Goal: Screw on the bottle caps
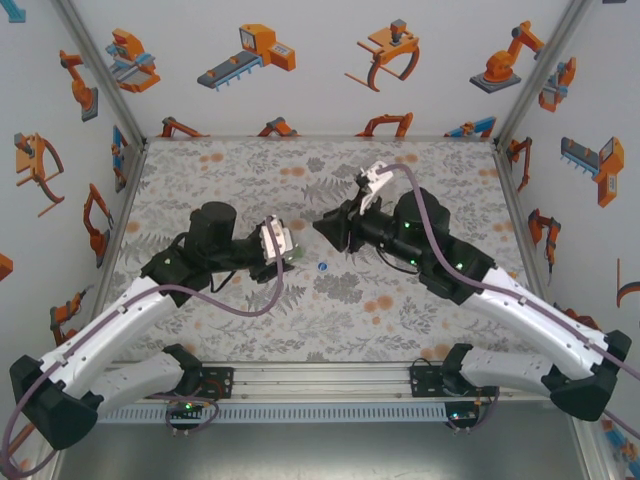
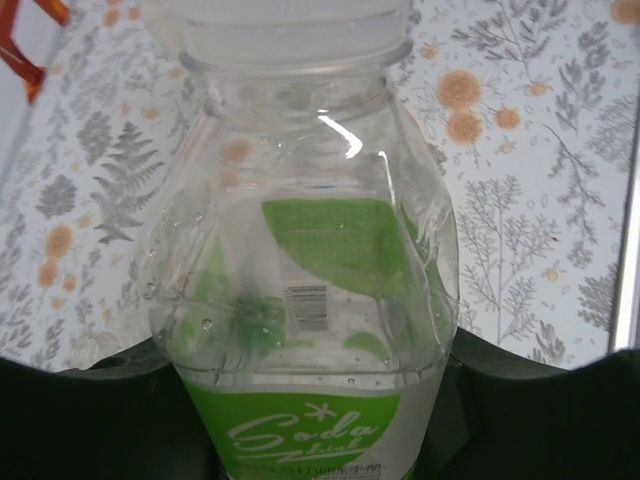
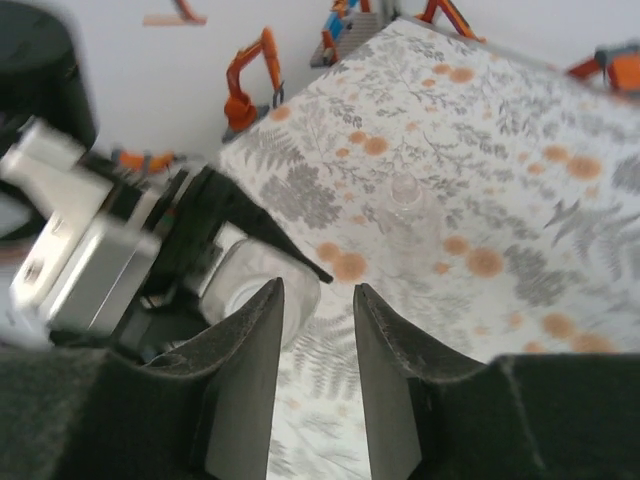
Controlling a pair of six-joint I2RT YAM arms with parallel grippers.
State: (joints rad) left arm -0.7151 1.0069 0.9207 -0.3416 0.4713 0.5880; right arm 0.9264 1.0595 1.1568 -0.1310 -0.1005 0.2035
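One bottle (image 2: 300, 300) sits clamped in left gripper (image 1: 288, 252). Right gripper (image 3: 315, 300) is partly open, nothing seen in it. Best to align it square over the bottle neck before twisting.

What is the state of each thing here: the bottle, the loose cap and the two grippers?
Left gripper: shut on the bottle with green label.
Right gripper: jaws open to a narrow gap, nothing seen between them.
Bottle with green label: neck toward the right gripper; capped or not, unclear.
Blue cap: loose on the table, on no bottle.
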